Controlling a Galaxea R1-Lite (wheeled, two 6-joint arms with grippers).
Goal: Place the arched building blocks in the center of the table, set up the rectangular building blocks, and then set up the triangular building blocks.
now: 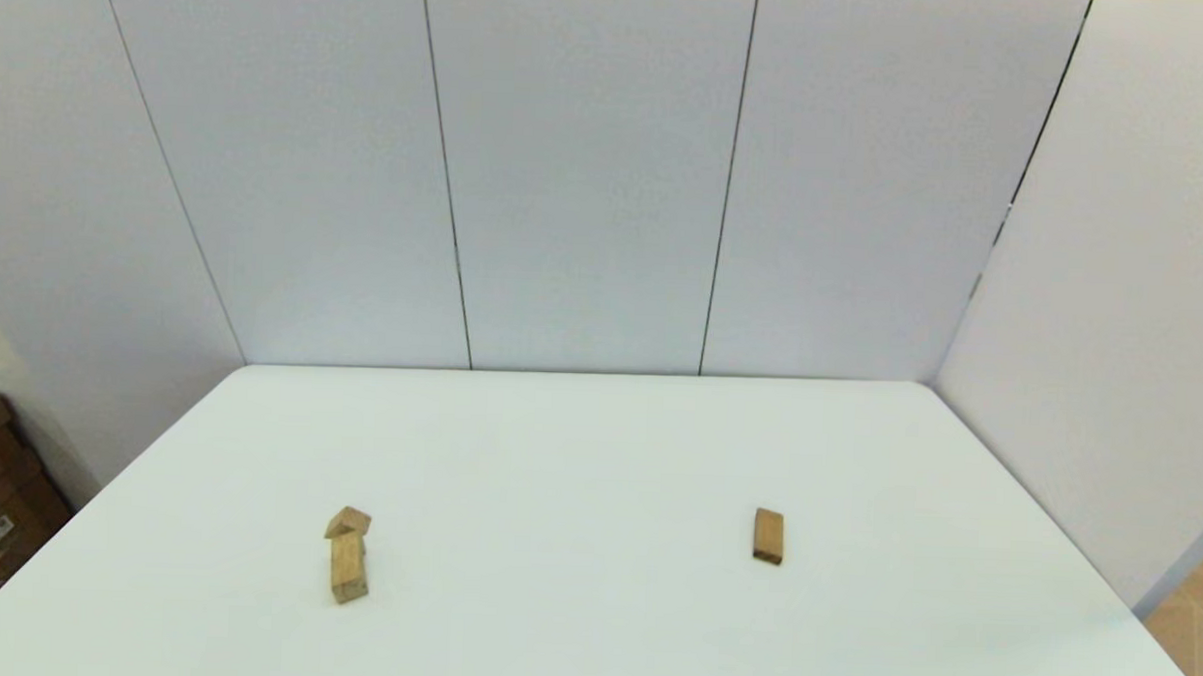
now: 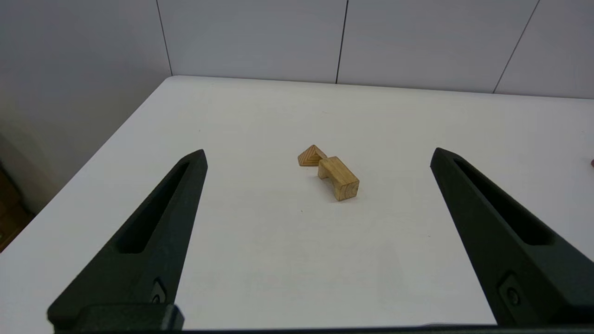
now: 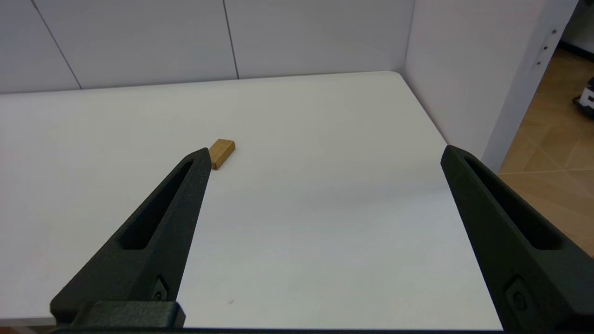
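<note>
while nothing's been picked up yet, both arms hang back off the near edge with fingers spread wide.
arched block [image 1: 349, 567] lies left of center on the table [image 1: 577, 457], touching the triangular wedge [image 1: 348, 521] at its far end, so left gripper [image 2: 318, 155] faces it. rectangular slab [image 1: 768, 535] lies flat out right, ahead of the right gripper [image 3: 325, 153].

Matt wooden arched block [image 2: 338, 177] and wedge [image 2: 312, 156] (visible grain) on smooth white table [image 2: 278, 260].
</note>
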